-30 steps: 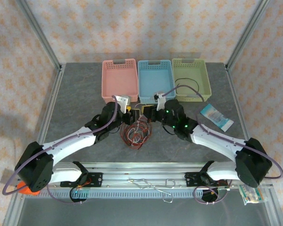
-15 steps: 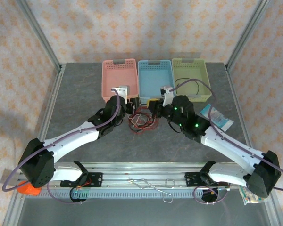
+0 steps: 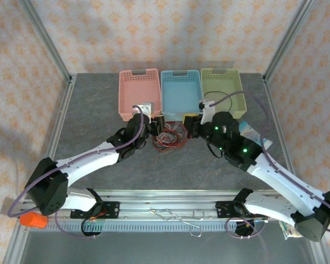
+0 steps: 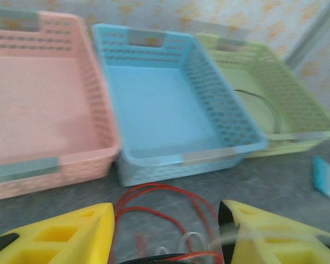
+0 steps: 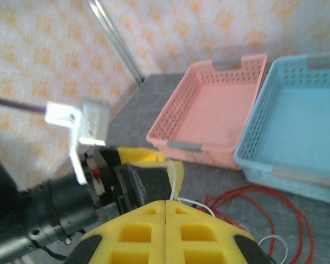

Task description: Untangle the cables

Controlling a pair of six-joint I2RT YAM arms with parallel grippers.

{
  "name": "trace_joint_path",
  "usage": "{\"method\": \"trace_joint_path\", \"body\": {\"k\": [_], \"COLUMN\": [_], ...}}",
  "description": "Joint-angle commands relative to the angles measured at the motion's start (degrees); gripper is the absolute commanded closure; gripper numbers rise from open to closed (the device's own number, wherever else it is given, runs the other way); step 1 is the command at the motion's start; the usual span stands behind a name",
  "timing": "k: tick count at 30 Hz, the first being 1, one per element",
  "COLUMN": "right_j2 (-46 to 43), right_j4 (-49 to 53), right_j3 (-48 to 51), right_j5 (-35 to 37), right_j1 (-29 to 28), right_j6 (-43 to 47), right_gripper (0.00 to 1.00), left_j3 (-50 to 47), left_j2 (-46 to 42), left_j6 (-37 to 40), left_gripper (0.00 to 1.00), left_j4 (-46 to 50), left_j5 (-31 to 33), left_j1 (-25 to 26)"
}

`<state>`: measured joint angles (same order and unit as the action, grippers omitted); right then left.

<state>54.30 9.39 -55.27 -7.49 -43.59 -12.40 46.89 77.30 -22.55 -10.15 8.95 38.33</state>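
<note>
Both arms and the cables [image 3: 168, 138] have moved nearer the baskets [image 3: 180, 73], the bundle between left gripper [image 3: 157, 125] and right gripper [image 3: 189, 125]. Left wrist: red loops sit between its parted fingers [image 4: 71, 234]. Right wrist: fingers [image 5: 137, 231] pressed shut, cables just past their tips.

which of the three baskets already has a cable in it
The green basket, rightmost of the three: a thin black cable loops inside it. The pink basket and blue basket hold nothing.

Overhead from behind, wrist views close, low, sharing blue basket [image 4: 170, 165]
</note>
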Motion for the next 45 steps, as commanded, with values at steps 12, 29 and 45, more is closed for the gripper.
{"method": "trace_joint_path", "body": {"k": [12, 29, 45], "right_j2": [-2.1, 26.0, 51.5], "right_j4": [4.4, -2.8, -5.4], "right_j3": [-4.7, 1.8, -11.4], "right_j5": [11.6, 12.8, 18.6], "right_j1": [0.1, -6.6, -9.4], "right_j6": [2.7, -15.5, -29.6], "right_gripper": [1.0, 0.83, 0.77], "left_j3": [-10.7, -18.0, -28.1], "left_j2": [-9.0, -12.1, -19.7], "left_j6": [2.2, -8.6, -17.7], "left_gripper": [0.44, 0.48, 0.48], "left_j4": [-1.9, -4.3, -12.9], "left_j5": [-5.9, -13.0, -26.0], "left_j1": [-2.4, -7.8, -20.0]}}
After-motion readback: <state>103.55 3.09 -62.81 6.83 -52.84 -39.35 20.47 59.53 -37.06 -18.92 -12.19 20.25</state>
